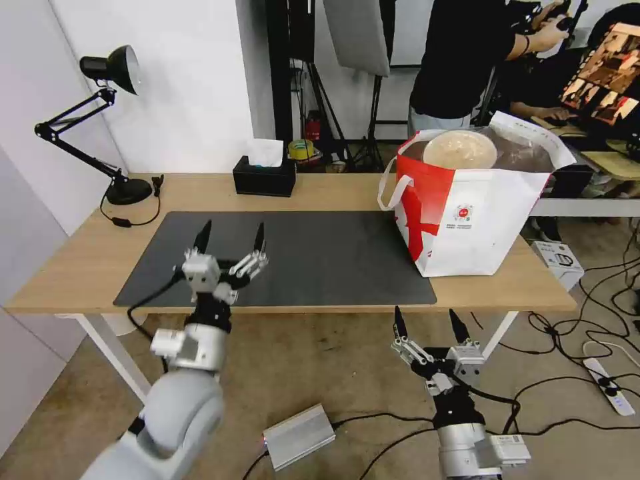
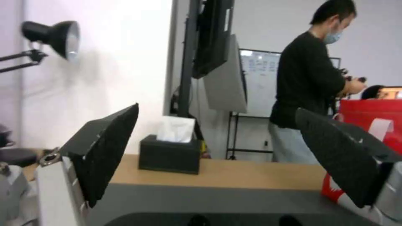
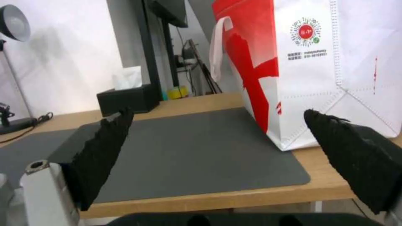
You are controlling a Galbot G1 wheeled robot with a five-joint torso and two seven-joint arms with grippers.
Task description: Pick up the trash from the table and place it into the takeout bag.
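The takeout bag (image 1: 467, 213) stands upright at the table's (image 1: 87, 260) right end, white with a red side panel. A beige round bowl (image 1: 460, 149) lies inside its open top; other trash is hidden. My left gripper (image 1: 230, 237) hovers open over the front left of the dark mat (image 1: 320, 260), holding nothing. My right gripper (image 1: 430, 325) is open above and in front of the table's front edge, near the bag's corner. The right wrist view shows the bag (image 3: 318, 62) close ahead, and the left wrist view catches its red side (image 2: 372, 113).
A black tissue box (image 1: 264, 176) sits at the table's back edge. A black desk lamp (image 1: 107, 127) stands at the back left. Cables, a silver box (image 1: 299, 437) and a power strip (image 1: 610, 387) lie on the floor. A person stands behind the bag.
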